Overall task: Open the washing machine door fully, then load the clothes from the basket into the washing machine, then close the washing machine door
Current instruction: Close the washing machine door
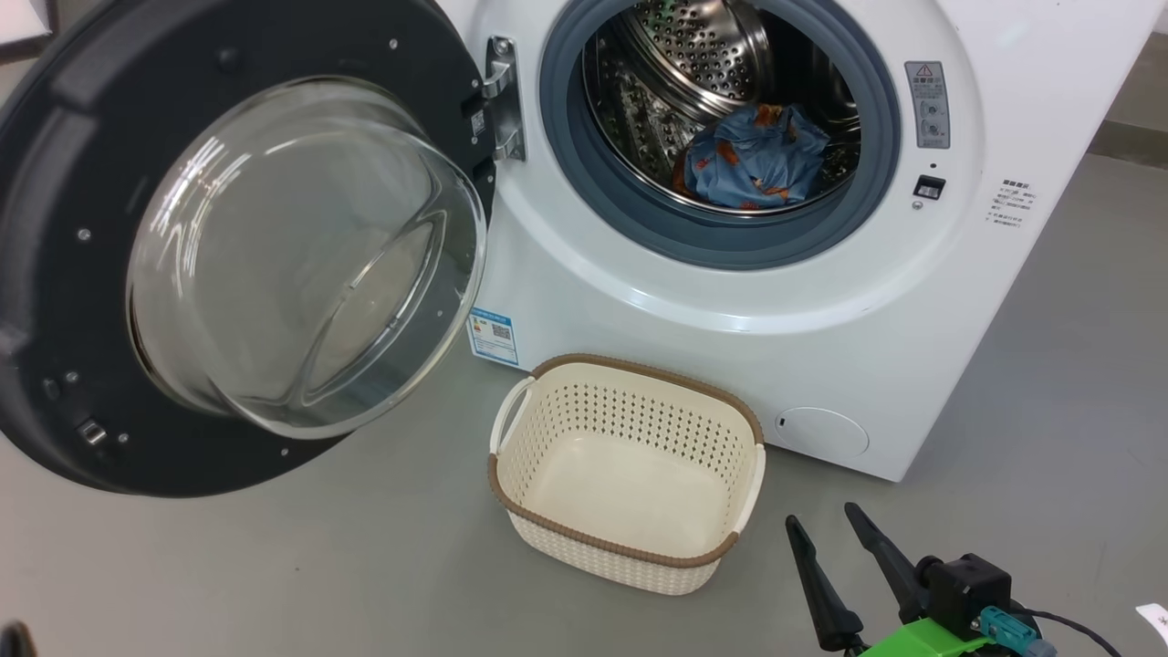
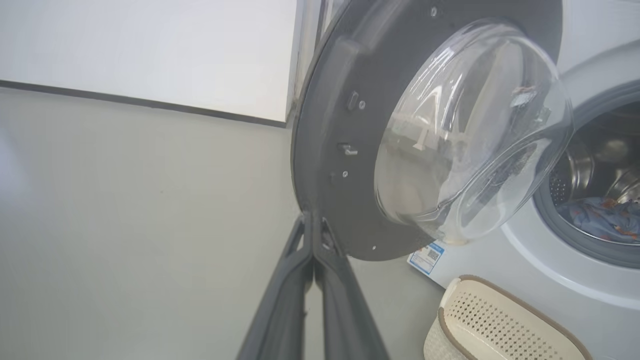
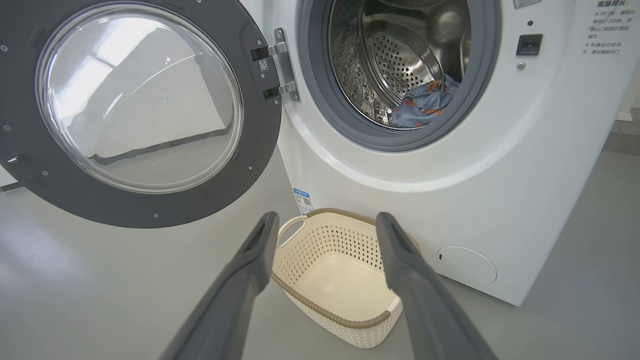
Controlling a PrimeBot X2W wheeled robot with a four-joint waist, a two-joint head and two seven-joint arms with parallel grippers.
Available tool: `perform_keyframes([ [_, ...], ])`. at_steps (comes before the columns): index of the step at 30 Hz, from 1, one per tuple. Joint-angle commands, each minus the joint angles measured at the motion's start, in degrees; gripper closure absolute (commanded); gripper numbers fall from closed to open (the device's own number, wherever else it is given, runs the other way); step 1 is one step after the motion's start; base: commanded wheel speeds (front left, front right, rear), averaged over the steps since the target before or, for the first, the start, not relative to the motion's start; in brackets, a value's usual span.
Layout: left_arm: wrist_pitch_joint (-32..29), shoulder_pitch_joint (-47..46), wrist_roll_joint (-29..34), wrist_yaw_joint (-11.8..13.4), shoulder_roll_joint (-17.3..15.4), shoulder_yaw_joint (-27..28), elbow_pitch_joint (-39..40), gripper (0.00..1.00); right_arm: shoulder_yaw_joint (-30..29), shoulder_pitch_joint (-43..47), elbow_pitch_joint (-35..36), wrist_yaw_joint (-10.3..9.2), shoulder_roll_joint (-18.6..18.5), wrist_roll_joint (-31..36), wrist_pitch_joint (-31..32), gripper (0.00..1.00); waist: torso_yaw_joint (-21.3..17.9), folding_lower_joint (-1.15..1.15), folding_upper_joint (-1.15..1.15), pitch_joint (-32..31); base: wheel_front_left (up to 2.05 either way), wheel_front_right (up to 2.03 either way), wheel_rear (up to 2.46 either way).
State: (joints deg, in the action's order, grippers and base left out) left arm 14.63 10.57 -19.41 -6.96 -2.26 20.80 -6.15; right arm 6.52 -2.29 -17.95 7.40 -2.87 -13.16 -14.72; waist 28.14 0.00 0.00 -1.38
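The washing machine (image 1: pixel 693 301) stands with its door (image 1: pixel 55 274) swung wide to the left, glass bowl facing me. The clothes (image 1: pixel 757 160), a blue bundle with orange print, lie inside the steel drum, also seen in the right wrist view (image 3: pixel 425 102). The cream basket (image 1: pixel 639 365) sits empty on the floor before the machine. My right gripper (image 1: pixel 821 516) hangs open at the lower right, its fingers framing the basket (image 3: pixel 327 312) from above. My left gripper (image 2: pixel 314 222) is shut, its tips short of the lower outer edge of the door (image 2: pixel 360 210); nothing shows between them.
Grey floor surrounds the machine. A white wall panel with a dark skirting line (image 2: pixel 150 50) runs behind the door. A blue label (image 1: pixel 493 336) and a round hatch (image 1: pixel 821 431) sit low on the machine's front. The basket (image 2: pixel 495 320) lies right of the left fingers.
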Motion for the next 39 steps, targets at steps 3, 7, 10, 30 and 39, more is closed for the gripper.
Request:
perform_keyframes([
  [3,0.37,-4.68,0.20,-0.46,-1.42,3.53,3.81,1.00,1.04,-0.52,1.62,0.09,0.00,-0.03,-0.28,0.00,-0.09,0.00,0.00,0.02,0.00,0.00,0.00],
  [7,0.37,-7.63,-1.50,-0.50,-5.28,3.92,5.32,1.00,1.05,-0.56,1.72,0.09,0.00,-0.10,-0.28,0.00,-0.32,0.00,0.00,0.19,0.00,0.00,0.00],
  [10,0.37,-10.29,-3.63,-0.51,-8.18,4.63,5.24,1.00,1.15,-0.86,1.74,0.09,0.00,-0.06,-0.28,0.00,-0.71,0.00,0.00,0.62,0.00,0.00,0.00],
  [30,0.37,-27.08,-31.95,-0.52,-25.52,7.42,-9.08,1.00,1.63,-2.58,1.47,0.09,0.00,1.55,-0.28,0.00,-4.89,0.00,0.00,3.65,0.00,0.00,0.00],
  [39,-5.15,-33.01,-52.66,-0.52,-31.88,8.61,-20.74,1.00,1.77,-3.72,1.31,0.09,0.00,3.03,-0.28,0.00,-6.84,0.00,0.00,6.04,0.00,0.00,0.00],
])
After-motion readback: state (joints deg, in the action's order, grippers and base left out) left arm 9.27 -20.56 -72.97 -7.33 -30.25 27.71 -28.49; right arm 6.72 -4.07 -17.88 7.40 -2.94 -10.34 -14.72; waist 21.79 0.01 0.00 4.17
